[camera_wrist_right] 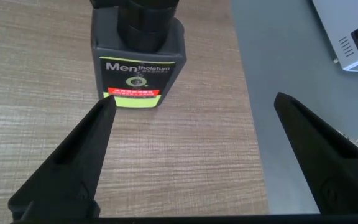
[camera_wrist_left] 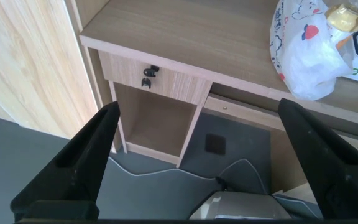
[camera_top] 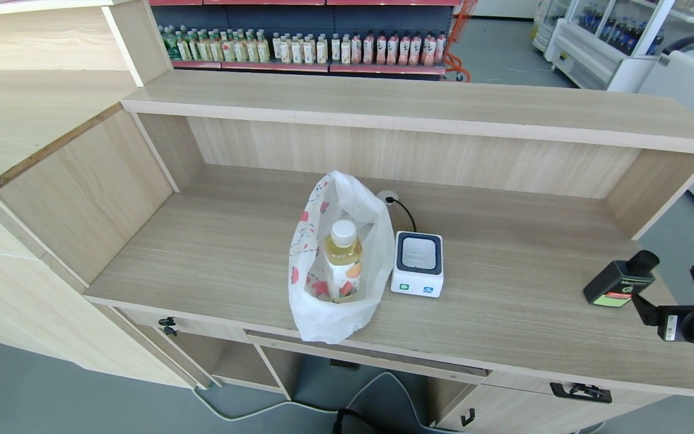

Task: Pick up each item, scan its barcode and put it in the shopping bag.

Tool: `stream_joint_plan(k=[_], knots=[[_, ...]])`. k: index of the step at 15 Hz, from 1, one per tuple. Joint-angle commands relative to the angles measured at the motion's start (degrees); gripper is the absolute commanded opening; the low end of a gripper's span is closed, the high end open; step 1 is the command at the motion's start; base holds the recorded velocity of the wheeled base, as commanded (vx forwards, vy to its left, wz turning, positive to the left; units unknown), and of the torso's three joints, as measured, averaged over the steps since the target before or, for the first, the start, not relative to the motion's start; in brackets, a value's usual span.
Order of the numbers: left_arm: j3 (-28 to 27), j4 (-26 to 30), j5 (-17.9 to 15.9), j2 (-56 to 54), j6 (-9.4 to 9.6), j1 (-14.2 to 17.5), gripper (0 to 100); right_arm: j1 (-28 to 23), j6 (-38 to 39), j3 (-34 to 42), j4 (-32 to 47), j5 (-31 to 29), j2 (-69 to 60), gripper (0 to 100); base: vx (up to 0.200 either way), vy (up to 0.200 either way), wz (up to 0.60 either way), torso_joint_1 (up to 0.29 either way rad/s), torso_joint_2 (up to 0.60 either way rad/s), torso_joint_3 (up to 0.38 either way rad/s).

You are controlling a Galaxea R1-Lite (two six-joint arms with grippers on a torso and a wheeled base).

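A white shopping bag (camera_top: 330, 301) with red prints stands open mid-counter, holding an upright tea bottle (camera_top: 343, 256) with a white cap. A white scanner box (camera_top: 417, 263) sits just right of the bag. Near the counter's right end lies a dark grey bottle (camera_top: 619, 281) with a black cap; the right wrist view shows this bottle (camera_wrist_right: 138, 59) just beyond the fingertips. My right gripper (camera_top: 672, 293) is open beside it, with nothing held (camera_wrist_right: 194, 102). My left gripper (camera_wrist_left: 199, 109) is open and empty, low in front of the counter, left of the bag (camera_wrist_left: 303, 56).
The counter (camera_top: 503, 301) has a raised back ledge (camera_top: 419, 108) and a side wall on the left. A black cable (camera_top: 406, 211) runs from a grommet to the scanner. Below the front edge are a keyed drawer (camera_wrist_left: 151, 78) and open cubbies.
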Motion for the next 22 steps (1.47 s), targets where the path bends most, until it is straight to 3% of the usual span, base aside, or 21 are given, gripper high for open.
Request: stream_joint_plan(k=[1,10,17,22], knots=[[0.0,0.0,0.0,0.0,-0.04,0.0,100,-1.0,-0.1,-1.7,-0.1,0.0,2.3,100,0.000,0.000,0.00,0.000,0.00,0.000],[0.0,0.0,0.0,0.0,-0.04,0.0,100,-0.4,0.1,-8.3,-0.1,0.5,7.5,100,0.000,0.000,0.00,0.000,0.00,0.000],[0.0,0.0,0.0,0.0,-0.04,0.0,100,2.1,0.3,-6.5,-0.1,0.5,4.9,100,0.000,0.000,0.00,0.000,0.00,0.000],[0.0,0.0,0.0,0.0,-0.04,0.0,100,3.5,0.2,-10.2,-0.1,1.7,8.1,100,0.000,0.000,0.00,0.000,0.00,0.000]])
